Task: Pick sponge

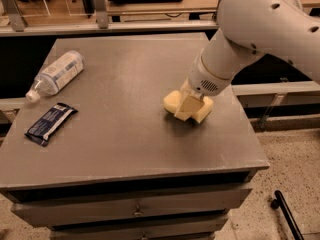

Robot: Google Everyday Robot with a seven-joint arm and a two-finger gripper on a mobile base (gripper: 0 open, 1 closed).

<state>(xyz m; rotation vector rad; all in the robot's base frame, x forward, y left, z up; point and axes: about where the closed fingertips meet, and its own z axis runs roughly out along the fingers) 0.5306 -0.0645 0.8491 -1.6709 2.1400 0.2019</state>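
The sponge is a pale yellow foam block lying on the grey table, right of centre. My gripper has come down on it from the upper right. One flat pale yellow finger presses against the sponge's near side, and the other finger is hidden behind the block. The gripper is shut on the sponge, which still rests on the tabletop. The white arm covers the sponge's far side.
A clear plastic water bottle lies on its side at the table's left. A dark blue snack bar wrapper lies in front of it. The table's right edge is close to the sponge. Drawers sit below the tabletop.
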